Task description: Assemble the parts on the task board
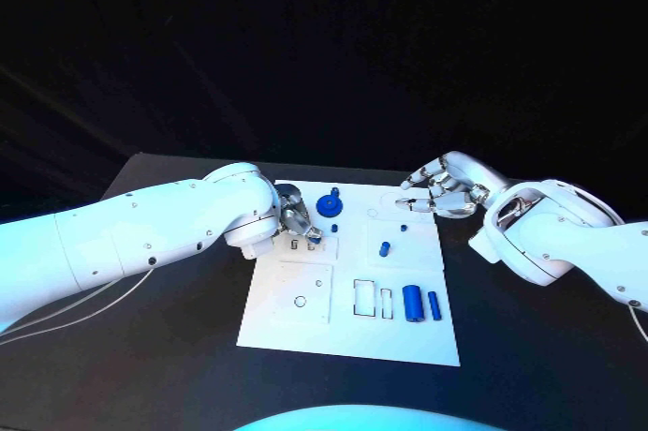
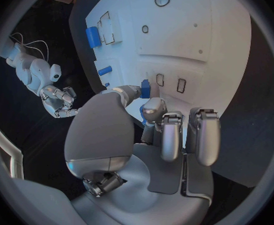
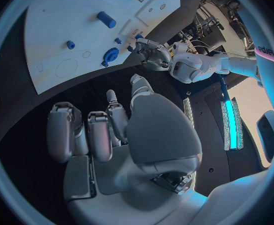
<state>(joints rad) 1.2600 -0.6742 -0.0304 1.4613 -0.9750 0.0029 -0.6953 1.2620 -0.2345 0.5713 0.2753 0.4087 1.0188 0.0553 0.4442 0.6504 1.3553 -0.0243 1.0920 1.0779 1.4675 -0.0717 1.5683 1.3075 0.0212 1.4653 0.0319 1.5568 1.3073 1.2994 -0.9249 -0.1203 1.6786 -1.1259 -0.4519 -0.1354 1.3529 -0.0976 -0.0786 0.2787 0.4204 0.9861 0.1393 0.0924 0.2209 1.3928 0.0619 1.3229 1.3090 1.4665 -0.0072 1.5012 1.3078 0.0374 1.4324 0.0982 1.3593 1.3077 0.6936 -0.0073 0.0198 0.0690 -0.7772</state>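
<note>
White task board [image 1: 284,323] lay flat on the black table [image 1: 149,375], between the two hands. Left hand [image 1: 299,222] reached over the board's far left part and pinched a small blue part [image 2: 145,89] between thumb and a finger, just above two small rectangular slots [image 2: 170,82]; its other fingers were curled under the palm. Right hand [image 1: 439,192] hovered beside the board's far right corner, fingers apart and loosely bent, holding nothing.

Progress, as judged from the board: a round blue knob-like part [image 1: 331,205] stood just beyond the left hand's fingertips and appeared not yet in its place. A short blue peg [image 1: 385,249] stood near the board's middle, between the hands. Two blue cylinders [image 1: 421,304] lay side by side toward the near right, well away from either hand, beside outlined rectangular recesses [image 1: 373,299] that looked unfilled. A small ring-shaped hole [image 1: 299,302] on the near left also looked open.

Assembly thus seemed only just begun: the pinched part awaited seating, and the cylinders remained to be placed.
</note>
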